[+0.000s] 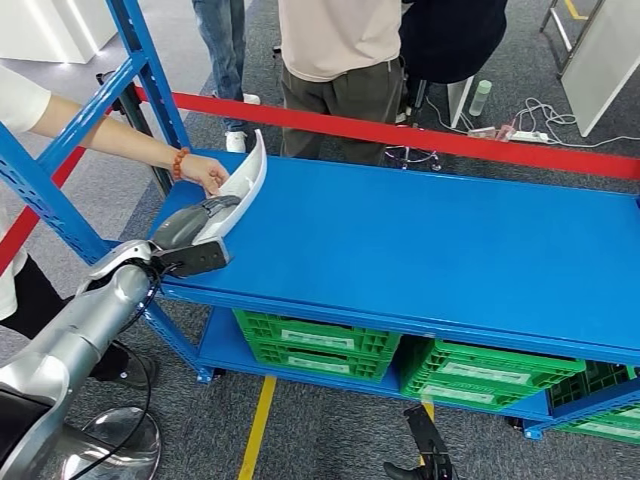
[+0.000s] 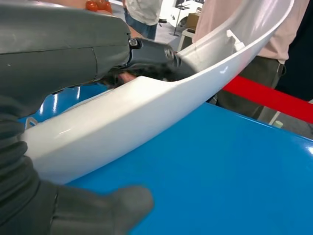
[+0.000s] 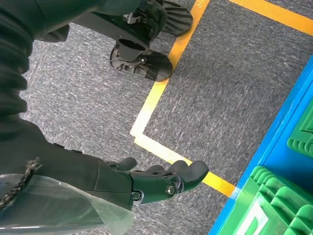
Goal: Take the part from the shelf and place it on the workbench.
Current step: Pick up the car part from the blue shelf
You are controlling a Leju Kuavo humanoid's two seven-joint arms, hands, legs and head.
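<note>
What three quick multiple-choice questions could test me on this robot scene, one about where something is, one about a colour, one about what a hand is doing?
1. Where does the white curved part lie?
A. on the floor
B. at the left end of the blue shelf top
C. inside a green crate

2. What colour are the crates under the shelf top?
A. green
B. yellow
C. black

3. What is the robot's right hand doing?
A. gripping the white part
B. pressing on a crate
C. hanging over the floor, holding nothing

Answers:
1 B, the head view shows the part at the shelf's left end, with the left hand around it and a person's hand also on it.
2 A, they are green with pale labels.
3 C, the right wrist view shows its fingers spread above grey carpet.
</note>
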